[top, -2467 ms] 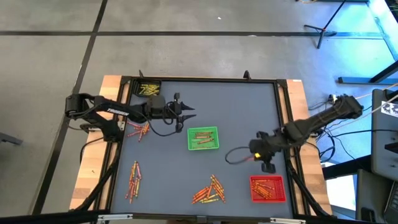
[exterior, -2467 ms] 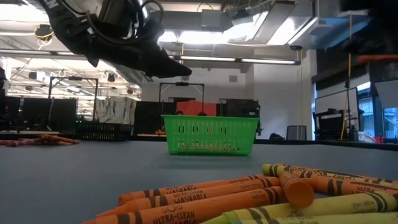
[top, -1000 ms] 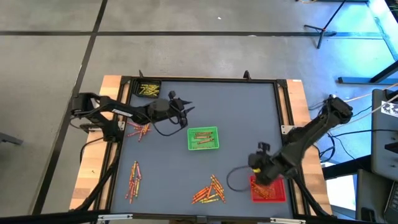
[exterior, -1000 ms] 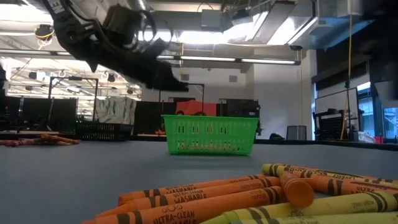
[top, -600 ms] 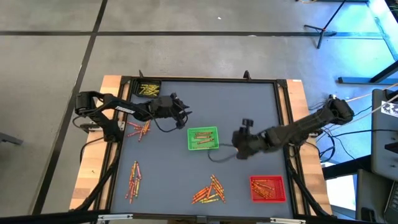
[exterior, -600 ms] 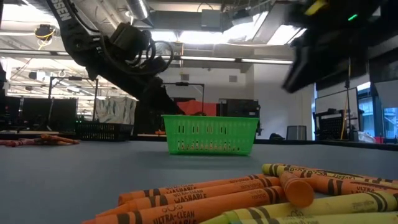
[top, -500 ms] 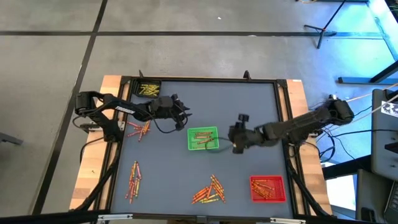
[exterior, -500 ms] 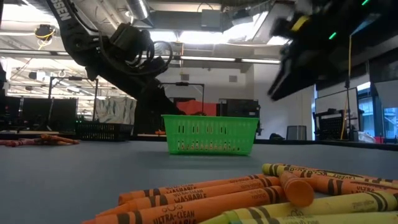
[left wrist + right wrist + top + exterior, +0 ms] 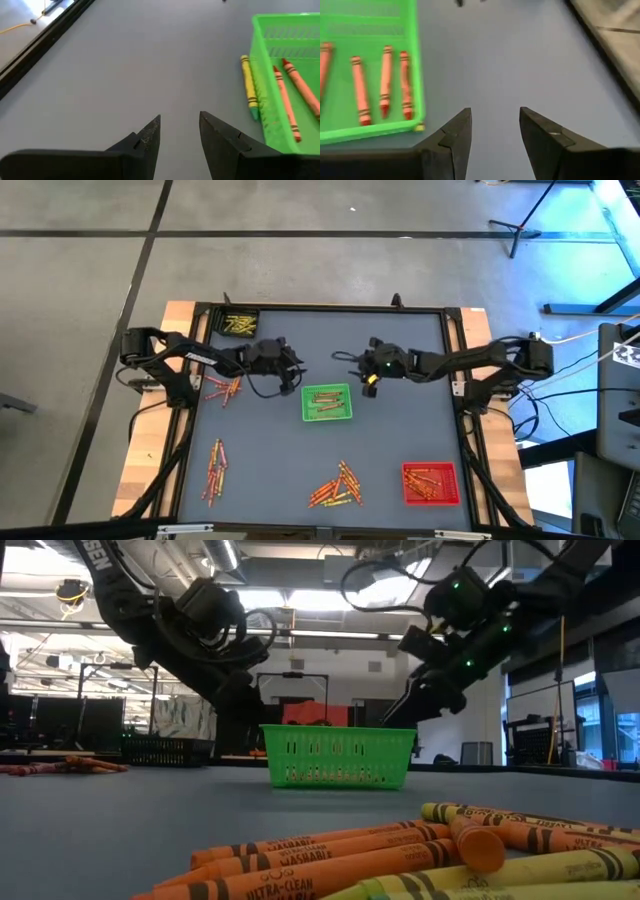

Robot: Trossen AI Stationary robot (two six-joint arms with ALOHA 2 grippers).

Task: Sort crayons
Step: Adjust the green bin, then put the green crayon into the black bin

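Both grippers, left [image 9: 297,370] and right [image 9: 349,358], hover empty with jaws parted beside the green tray [image 9: 327,402] mid-tabletop, so neither would drop over a loose crayon [image 9: 338,485] near the front edge.

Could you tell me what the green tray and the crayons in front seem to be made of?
The green tray looks like moulded plastic: glossy, with slotted lattice walls. The crayons look like wax sticks in matte paper wrappers, judging by the printed labels and dark bands. Both readings rest on look alone.
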